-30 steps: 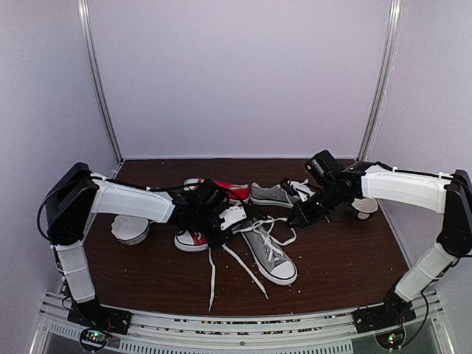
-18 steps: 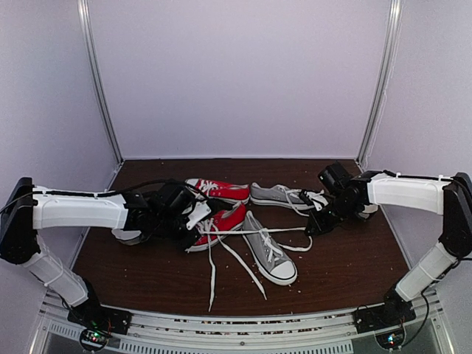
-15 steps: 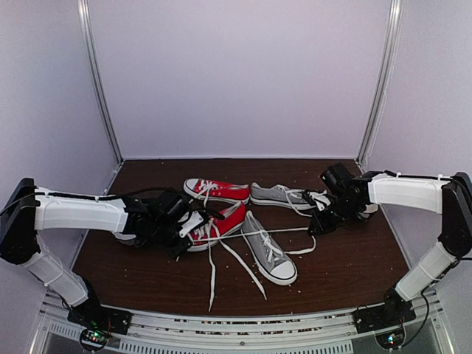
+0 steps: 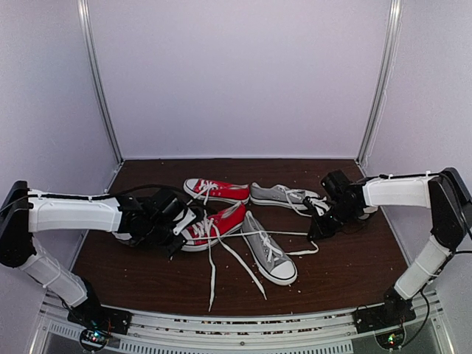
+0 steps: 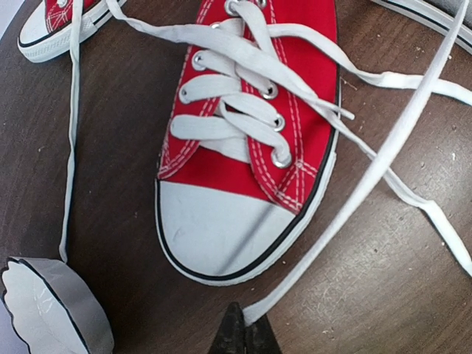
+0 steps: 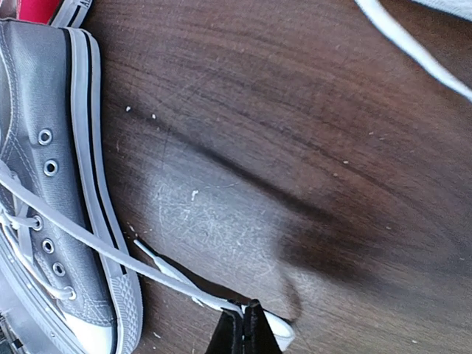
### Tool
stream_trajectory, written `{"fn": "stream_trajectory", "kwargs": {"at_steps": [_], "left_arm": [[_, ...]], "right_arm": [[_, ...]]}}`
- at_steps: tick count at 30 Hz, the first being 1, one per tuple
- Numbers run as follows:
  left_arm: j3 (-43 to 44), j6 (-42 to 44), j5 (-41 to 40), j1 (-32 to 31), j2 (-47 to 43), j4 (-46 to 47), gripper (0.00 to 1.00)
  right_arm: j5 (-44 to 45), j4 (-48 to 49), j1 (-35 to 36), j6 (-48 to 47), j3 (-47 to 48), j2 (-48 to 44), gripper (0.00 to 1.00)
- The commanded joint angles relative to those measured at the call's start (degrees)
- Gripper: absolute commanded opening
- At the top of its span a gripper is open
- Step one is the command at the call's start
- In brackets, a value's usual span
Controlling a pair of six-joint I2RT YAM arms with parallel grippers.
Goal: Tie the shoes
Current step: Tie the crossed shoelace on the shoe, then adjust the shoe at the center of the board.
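Observation:
Two grey shoes lie on the brown table: the near one (image 4: 270, 255) at the centre with its toe toward the front, the other (image 4: 282, 195) behind it. A white lace (image 4: 251, 234) stretches across the near grey shoe between both grippers. My left gripper (image 4: 178, 242) is low by a red sneaker's toe, shut on one lace end (image 5: 310, 258); its tips (image 5: 244, 330) pinch it just above the table. My right gripper (image 4: 313, 233) sits right of the near shoe, shut (image 6: 246, 327) on the other lace end (image 6: 110, 253), beside the grey shoe's side (image 6: 44, 184).
Two red sneakers (image 4: 216, 190) (image 4: 215, 224) lie left of the grey pair, one toe (image 5: 221, 228) right before my left gripper. A white paper cup (image 5: 51, 313) stands beside it. Another white cup (image 4: 366, 209) is behind my right arm. Loose laces (image 4: 212, 279) trail toward the front edge.
My left arm has swung out left and down, drawing its lace end past the red sneaker. My right gripper has moved right and nearer. The lace between them now runs straight.

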Motion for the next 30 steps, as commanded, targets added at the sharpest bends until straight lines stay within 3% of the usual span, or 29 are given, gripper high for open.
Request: {"fn": "stream_trajectory", "kwargs": {"at_steps": [1,6,10,14,20,30], "left_arm": [[0.98,2.15,-0.65,0.83,-0.93,-2.11,0.00],[10.63,7.39,4.62,-7.42,3.49,4.18,0.00],[23.18,11.32,6.53,-10.38,16.15,3.19,0.00],[30.35,14.26,8.61,-11.52,25.45,1.23,0.00],[34.84,16.25,12.09,-12.68,32.42,2.41,0.00],[33.25,16.16,16.36,-13.49,32.50,4.37,0.00]], "right_arm": [[-8.71,6.01,-0.23,3.33,-2.55,1.36,0.00],[-9.92,11.06,4.20,5.99,-2.93,1.89,0.00],[-9.99,13.80,6.90,8.20,-3.04,4.84,0.00],[-10.28,16.64,9.54,9.98,-3.96,5.53,0.00],[-12.06,20.90,12.11,13.54,-6.98,4.84,0.00],[-13.68,26.30,14.73,18.53,-10.26,2.87,0.00]]}}
